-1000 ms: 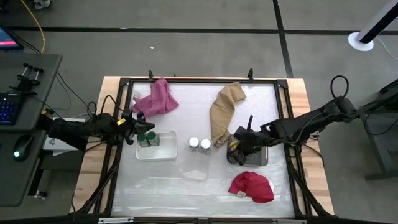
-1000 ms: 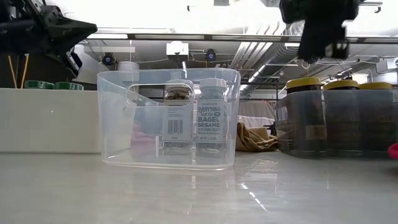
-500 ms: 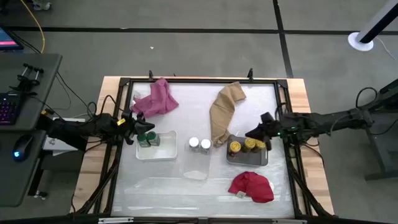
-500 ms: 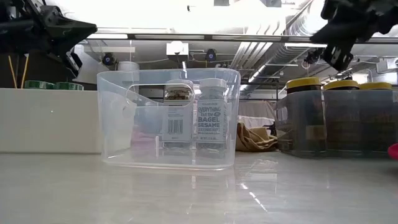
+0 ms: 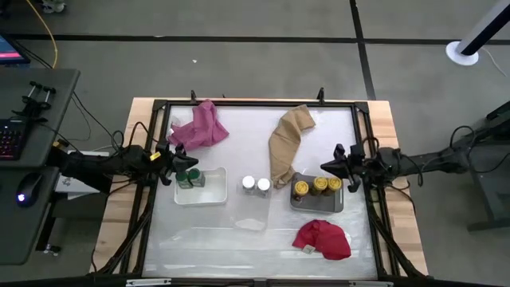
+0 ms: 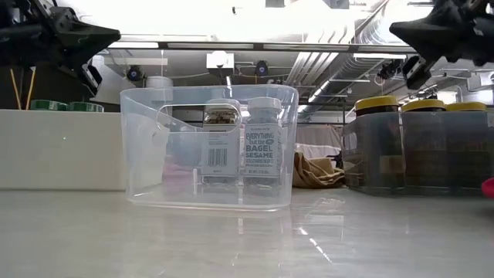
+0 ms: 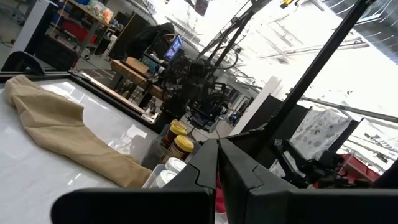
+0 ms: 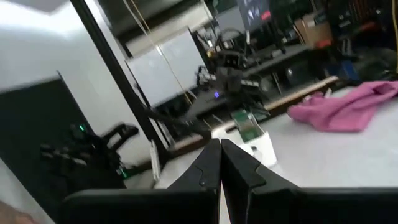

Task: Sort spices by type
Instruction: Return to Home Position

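Two green-lidded spice jars (image 5: 190, 177) stand in a white tray (image 5: 212, 191) at the left. Two white-lidded clear jars (image 5: 256, 185) stand mid-table inside a clear bin (image 6: 147, 154). Three yellow-lidded amber jars (image 5: 318, 186) stand in a grey tray (image 5: 317, 205) at the right. My left gripper (image 5: 182, 162) is shut, level, just beyond the white tray's left far corner; its fingers meet in the left wrist view (image 7: 217, 149). My right gripper (image 5: 327, 168) is shut and level at the right frame rail, beside the grey tray's far side, closed in the right wrist view (image 8: 220, 146).
A pink cloth (image 5: 201, 126) lies at the far left, a tan cloth (image 5: 288, 139) runs from the far middle down to the grey tray, and a red cloth (image 5: 322, 239) lies near right. The table in front of the bin is bare. A black frame (image 5: 255, 104) rims the table.
My right gripper has drawn back from over the grey tray toward the table's right edge and tipped from pointing down to level, staying shut. The yellow-lidded jars it covered now show in the tray.
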Motion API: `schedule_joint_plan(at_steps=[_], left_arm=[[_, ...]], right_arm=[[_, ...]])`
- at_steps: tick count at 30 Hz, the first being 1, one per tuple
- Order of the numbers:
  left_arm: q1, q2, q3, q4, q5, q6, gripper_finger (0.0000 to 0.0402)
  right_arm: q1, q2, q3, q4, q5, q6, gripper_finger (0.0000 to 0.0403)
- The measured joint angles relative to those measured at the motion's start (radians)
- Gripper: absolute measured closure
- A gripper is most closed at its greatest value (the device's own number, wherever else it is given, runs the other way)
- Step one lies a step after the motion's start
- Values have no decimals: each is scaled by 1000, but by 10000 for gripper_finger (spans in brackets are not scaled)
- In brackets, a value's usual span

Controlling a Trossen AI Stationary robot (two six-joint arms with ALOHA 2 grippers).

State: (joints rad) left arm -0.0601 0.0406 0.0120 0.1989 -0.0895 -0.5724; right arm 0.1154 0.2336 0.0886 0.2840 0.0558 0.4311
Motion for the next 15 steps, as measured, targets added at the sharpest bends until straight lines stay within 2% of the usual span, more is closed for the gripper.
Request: schedule_joint_plan(at_steps=[4, 8, 15], left_arm=[[0, 0, 0, 0, 0, 0, 401], [0, 0, 1, 0, 0, 0, 401], [0, 0, 1, 0, 0, 0, 401]], right_arm=[[0, -14, -78, 154, 3, -7, 403], [0, -13, -75, 74, 5, -47, 403], [0, -13, -74, -124, 4, 63, 403]])
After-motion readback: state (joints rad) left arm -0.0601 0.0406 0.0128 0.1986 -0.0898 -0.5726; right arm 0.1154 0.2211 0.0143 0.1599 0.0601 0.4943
